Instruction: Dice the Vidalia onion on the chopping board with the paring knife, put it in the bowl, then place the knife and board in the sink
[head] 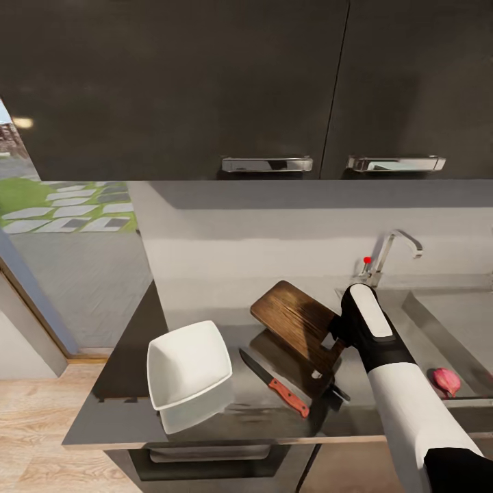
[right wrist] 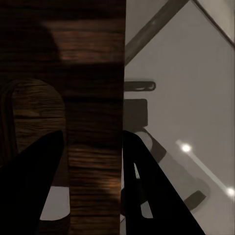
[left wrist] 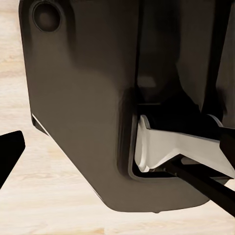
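Your right hand point(right wrist: 90, 161) gripped the chopping board point(head: 298, 318) by its handle end, tilted up off the bench point(head: 130, 404) beside the sink point(head: 445, 322). The paring knife point(head: 274, 383) lay by the front edge, between board and bowl point(head: 188, 363); the onion point(head: 445, 381) sat in the sink, and I cannot tell your left hand's state.

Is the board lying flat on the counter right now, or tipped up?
Tipped up. The board is lifted clear of the counter, its reflection visible beneath, with the right gripper clamped on its handle end.
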Controlling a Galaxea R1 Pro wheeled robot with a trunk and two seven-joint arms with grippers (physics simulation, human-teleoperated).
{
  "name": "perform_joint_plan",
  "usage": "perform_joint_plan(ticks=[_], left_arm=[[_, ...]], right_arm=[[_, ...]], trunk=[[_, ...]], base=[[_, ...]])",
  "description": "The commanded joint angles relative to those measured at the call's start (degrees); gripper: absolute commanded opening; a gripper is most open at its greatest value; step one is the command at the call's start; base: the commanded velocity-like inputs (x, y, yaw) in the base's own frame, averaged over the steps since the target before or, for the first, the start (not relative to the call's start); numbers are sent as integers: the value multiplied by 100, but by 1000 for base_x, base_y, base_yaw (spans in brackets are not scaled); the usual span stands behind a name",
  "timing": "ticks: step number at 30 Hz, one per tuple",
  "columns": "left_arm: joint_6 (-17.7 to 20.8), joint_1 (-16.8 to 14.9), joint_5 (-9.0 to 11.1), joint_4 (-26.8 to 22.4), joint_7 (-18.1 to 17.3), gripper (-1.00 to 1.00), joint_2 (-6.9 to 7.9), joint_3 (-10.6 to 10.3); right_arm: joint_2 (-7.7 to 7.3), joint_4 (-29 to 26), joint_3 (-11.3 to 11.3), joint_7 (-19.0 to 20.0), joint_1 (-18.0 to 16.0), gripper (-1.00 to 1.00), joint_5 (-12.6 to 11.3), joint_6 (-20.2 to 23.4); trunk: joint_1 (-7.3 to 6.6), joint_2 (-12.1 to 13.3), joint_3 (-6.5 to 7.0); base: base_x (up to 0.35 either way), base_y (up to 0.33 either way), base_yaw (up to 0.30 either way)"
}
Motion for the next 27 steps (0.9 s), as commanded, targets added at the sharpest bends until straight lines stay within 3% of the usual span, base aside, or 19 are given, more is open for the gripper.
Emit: perform_joint_plan(ticks=[1, 7, 15, 27], left_arm=[[-9, 1, 3, -7, -6, 100, -3, 12], [-9, 1, 3, -7, -5, 100, -2, 12], [-9, 1, 3, -7, 2, 100, -1, 12], [-9, 1, 3, -7, 9, 100, -1, 12]], right_arm=[[-2, -1, 1, -54, -5, -100, -52, 59], [-2, 0, 1, -53, -5, -100, -52, 60], [-2, -3, 1, -53, -5, -100, -52, 57], [-2, -2, 1, -53, -5, -100, -52, 56]], trunk=[[3, -11, -11], [3, -11, -11], [3, -11, -11], [3, -11, -11]], base=[[-4, -4, -1], [-1, -15, 141], [0, -251, 203], [-10, -129, 13]])
